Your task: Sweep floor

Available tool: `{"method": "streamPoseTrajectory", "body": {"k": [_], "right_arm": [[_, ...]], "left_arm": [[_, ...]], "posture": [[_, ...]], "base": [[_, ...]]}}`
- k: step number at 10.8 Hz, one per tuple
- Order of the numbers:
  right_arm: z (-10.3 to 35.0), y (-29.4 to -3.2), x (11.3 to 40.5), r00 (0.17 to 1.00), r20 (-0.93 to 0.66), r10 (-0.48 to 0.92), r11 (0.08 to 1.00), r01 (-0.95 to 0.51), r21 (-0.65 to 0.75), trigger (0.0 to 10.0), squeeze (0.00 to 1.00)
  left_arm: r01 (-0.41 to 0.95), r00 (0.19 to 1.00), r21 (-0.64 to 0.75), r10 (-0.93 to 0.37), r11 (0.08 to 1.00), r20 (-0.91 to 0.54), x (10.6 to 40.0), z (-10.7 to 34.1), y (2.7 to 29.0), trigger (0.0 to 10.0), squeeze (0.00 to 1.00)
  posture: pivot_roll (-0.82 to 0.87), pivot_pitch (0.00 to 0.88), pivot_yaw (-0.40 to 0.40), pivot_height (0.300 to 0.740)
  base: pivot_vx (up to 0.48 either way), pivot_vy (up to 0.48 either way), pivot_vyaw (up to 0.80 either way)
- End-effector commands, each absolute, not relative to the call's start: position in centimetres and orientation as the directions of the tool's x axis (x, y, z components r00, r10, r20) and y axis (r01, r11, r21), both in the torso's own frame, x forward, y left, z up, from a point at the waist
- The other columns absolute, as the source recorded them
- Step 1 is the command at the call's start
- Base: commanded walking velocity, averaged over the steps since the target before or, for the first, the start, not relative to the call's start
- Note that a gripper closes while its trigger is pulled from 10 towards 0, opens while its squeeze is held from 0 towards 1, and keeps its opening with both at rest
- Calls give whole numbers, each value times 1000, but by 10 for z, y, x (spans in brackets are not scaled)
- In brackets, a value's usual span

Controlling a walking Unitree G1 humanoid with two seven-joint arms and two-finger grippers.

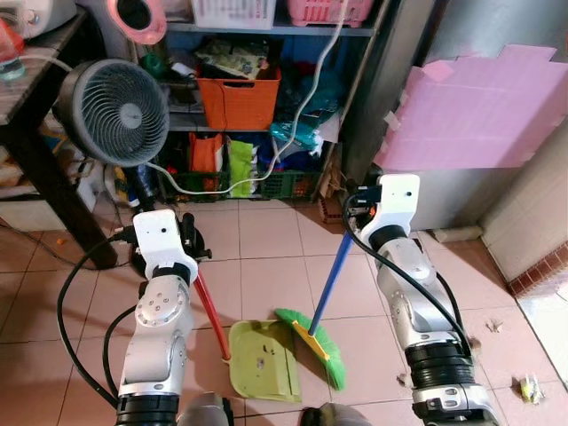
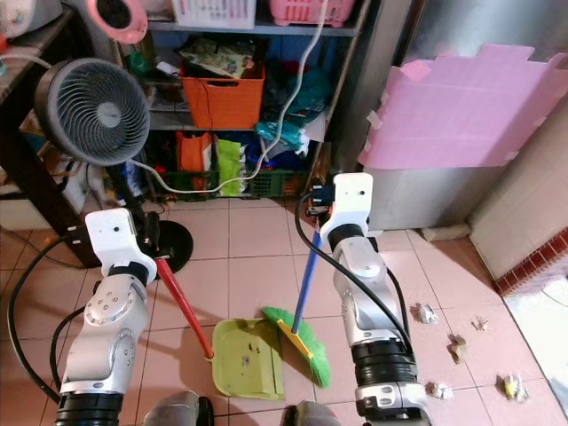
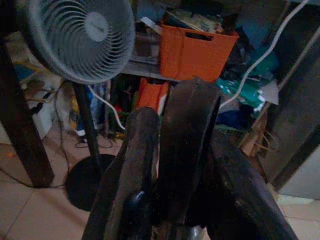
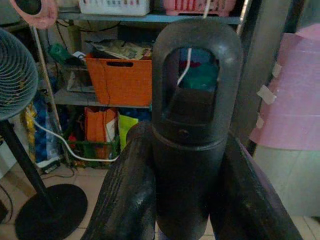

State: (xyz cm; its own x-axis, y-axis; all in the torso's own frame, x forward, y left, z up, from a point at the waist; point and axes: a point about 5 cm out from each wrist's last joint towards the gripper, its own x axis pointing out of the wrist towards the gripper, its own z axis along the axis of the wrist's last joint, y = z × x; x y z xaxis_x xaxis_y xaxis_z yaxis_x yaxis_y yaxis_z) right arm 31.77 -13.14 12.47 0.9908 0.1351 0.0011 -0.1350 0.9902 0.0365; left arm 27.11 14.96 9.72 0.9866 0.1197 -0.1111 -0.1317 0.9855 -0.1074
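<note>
The right end effector [image 4: 185, 190] is clamped on the black grip of the broom [image 1: 312, 337], whose blue handle slants down to green bristles on the tiled floor [image 1: 266, 266] at lower centre. The left end effector [image 3: 170, 165] is clamped on the red handle of the green dustpan [image 1: 262, 359], just left of the bristles. Paper scraps [image 2: 457, 348] lie at lower right; a fan [image 1: 115, 111] stands at upper left.

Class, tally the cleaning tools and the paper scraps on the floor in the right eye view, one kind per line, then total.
Brooms: 1
Dustpans: 1
Paper scraps: 5
Total: 7
</note>
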Motion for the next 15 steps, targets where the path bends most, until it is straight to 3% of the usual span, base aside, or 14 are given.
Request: {"method": "streamPoseTrajectory", "body": {"k": [1,9,11,15], "right_arm": [[128,-134,320,991,12,133,991,-133,33,10000,0],[132,-133,322,991,22,133,990,-134,37,10000,0],[132,-135,323,992,21,127,991,-128,40,10000,0],[132,-140,324,995,22,102,994,-103,40,10000,0]], "left_arm": [[-101,993,-144,92,984,-67,275,106,142,10000,0],[-100,993,-154,89,983,-74,277,109,143,10000,0],[-108,994,-145,103,984,-41,278,113,144,10000,0],[-79,996,-129,84,988,30,277,120,147,10000,0]], "posture": [[0,0,-31,740],[0,0,-37,740],[-4,0,-34,740],[-5,0,-28,740]], "base": [[0,480,-800],[0,480,-66],[0,0,0],[0,0,-800]]}}
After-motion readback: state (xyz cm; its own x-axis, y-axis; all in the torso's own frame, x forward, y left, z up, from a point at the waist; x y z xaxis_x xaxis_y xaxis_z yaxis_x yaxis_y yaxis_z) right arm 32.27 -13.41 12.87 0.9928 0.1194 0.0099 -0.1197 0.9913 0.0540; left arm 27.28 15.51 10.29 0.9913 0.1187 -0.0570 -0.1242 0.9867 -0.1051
